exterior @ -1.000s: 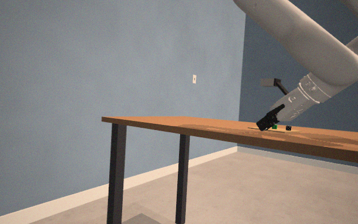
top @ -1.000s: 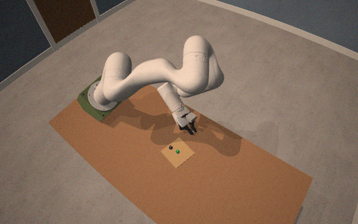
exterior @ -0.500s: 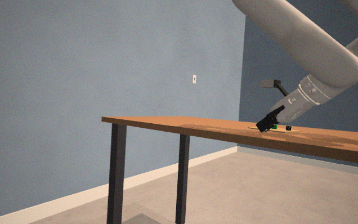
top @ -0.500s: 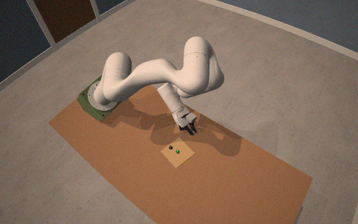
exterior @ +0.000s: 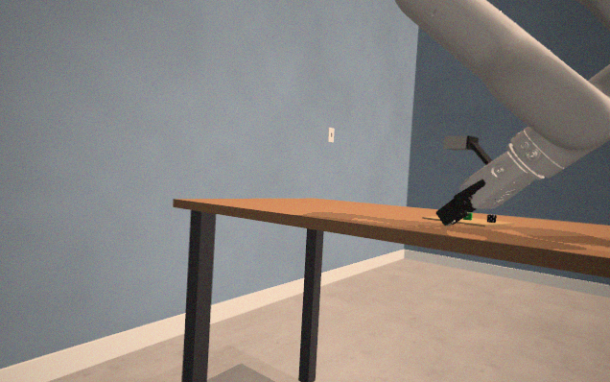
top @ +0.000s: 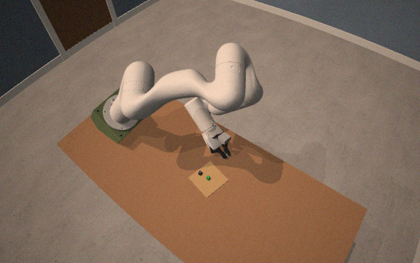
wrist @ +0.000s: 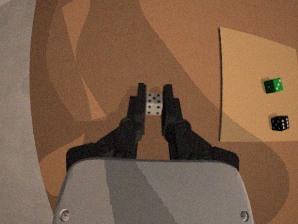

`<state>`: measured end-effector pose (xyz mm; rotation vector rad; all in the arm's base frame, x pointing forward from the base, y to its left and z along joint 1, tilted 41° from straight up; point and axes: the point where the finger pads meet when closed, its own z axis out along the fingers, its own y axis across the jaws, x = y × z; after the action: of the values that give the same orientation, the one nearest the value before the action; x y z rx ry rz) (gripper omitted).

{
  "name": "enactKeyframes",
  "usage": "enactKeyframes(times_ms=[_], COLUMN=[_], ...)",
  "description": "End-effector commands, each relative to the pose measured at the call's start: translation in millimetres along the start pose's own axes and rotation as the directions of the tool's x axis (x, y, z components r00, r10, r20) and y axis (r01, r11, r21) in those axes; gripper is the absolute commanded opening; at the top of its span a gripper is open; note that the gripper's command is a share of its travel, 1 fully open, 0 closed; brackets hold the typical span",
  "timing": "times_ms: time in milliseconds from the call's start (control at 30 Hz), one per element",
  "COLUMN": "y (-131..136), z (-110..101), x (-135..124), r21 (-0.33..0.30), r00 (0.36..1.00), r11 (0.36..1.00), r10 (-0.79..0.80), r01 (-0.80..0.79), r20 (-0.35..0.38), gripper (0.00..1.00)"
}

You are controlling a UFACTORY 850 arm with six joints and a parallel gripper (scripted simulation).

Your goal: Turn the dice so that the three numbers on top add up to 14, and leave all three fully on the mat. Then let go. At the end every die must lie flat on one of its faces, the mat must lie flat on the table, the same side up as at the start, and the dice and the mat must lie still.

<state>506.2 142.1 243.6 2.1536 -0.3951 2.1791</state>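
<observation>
The black fingers (top: 227,156) (exterior: 445,219) are clamped on the white die (wrist: 154,104), one on each side of it. In the wrist view that die shows two faces with black dots – the face toward 12 o'clock looks like a five, the one toward 6 o'clock like a four. It is off the mat (top: 209,189) (exterior: 480,223) (wrist: 242,60), which is at 3 o'clock from it there. I can't tell if the die touches the brown desk (top: 264,215) (exterior: 288,211) (wrist: 175,30).

The green die (top: 208,178) (exterior: 468,216) (wrist: 273,85) and the black die (top: 200,172) (exterior: 491,218) (wrist: 280,123) are both on the mat, near each other but not touching. From above, the black one is at about 10 o'clock from the green one (their dots are too tiny to read there). The big white arm (top: 178,84) (exterior: 523,67) leans down – its fingers are at 1 o'clock from the mat's middle in the top view.
</observation>
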Motion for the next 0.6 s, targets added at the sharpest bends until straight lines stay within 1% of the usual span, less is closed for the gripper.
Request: enactKeyframes(times_ms=[0, 500, 533, 567], y=[-0.2, -0.2, -0.2, -0.2], z=[-0.1, -0.1, -0.1, -0.1], x=[0.3, 0.3, 0.3, 0.3], r21=[0.000, 0.000, 0.000, 0.000], r00=[1.000, 1.000, 1.000, 1.000], r11=[1.000, 1.000, 1.000, 1.000], r10=[0.000, 0.000, 0.000, 0.000], r01=[0.000, 0.000, 0.000, 0.000], r20=[-0.001, -0.001, -0.001, -0.001], gripper=[0.11, 0.11, 0.15, 0.15])
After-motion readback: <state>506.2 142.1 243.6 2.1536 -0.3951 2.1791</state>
